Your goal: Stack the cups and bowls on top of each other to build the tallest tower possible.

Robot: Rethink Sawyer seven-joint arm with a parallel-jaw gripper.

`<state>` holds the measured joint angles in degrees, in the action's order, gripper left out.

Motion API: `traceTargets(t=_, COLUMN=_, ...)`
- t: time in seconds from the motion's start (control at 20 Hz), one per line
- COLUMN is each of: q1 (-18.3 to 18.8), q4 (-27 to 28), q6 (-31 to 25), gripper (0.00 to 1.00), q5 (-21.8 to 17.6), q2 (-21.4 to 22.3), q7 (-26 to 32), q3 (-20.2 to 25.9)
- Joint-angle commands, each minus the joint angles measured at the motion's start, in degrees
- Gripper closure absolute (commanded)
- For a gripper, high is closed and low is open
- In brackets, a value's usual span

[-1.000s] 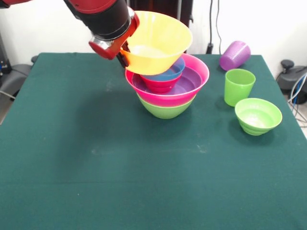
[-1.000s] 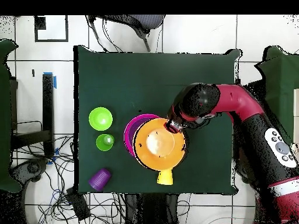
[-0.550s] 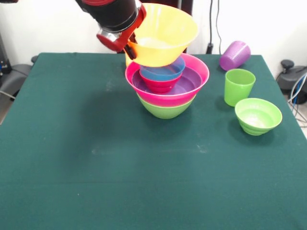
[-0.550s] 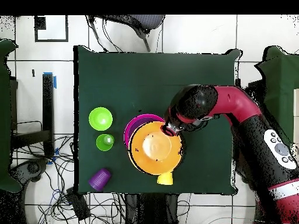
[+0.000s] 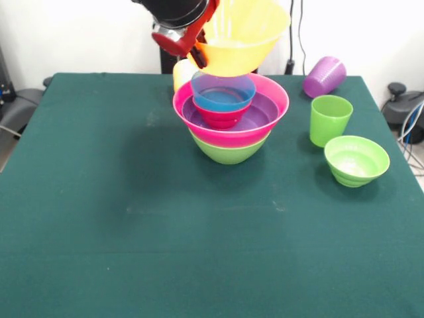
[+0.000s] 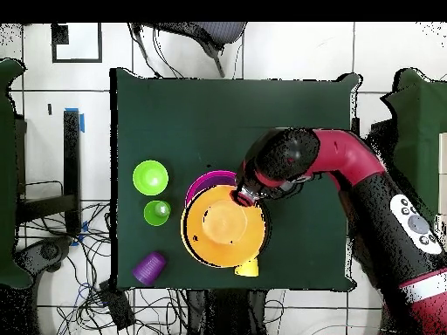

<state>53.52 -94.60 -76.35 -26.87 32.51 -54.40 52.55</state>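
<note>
The orange bowl (image 5: 244, 36) is cut off along its upper rim by the top edge in the front view, and in the overhead view it covers nearly the whole tower (image 6: 206, 181), leaving only a crescent of pink and purple rim exposed. The gripper (image 5: 197, 54) is largely masked by that bowl and the arm's wrist, but its fingers are closed on the bowl's rim. The yellow-orange cup (image 5: 182, 71) shows only partly behind the tower and arm; whether it stands or lies is unclear.
</note>
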Motion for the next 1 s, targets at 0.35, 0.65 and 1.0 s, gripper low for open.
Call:
traceTargets(t=0.35, q1=1.2, q4=-5.5, q6=12.3, gripper=1.0, q5=-1.2, q2=-4.0, q7=4.5, q3=0.1)
traceTargets(t=0.65, q1=1.4, q4=-5.9, q6=14.3, gripper=1.0, q5=-2.1, q2=-4.6, q7=5.2, q3=-0.8)
traceTargets(t=1.0, q1=1.0, q4=-5.3, q6=12.8, gripper=1.0, q5=-3.8, q2=-4.5, q7=5.9, q3=-1.8)
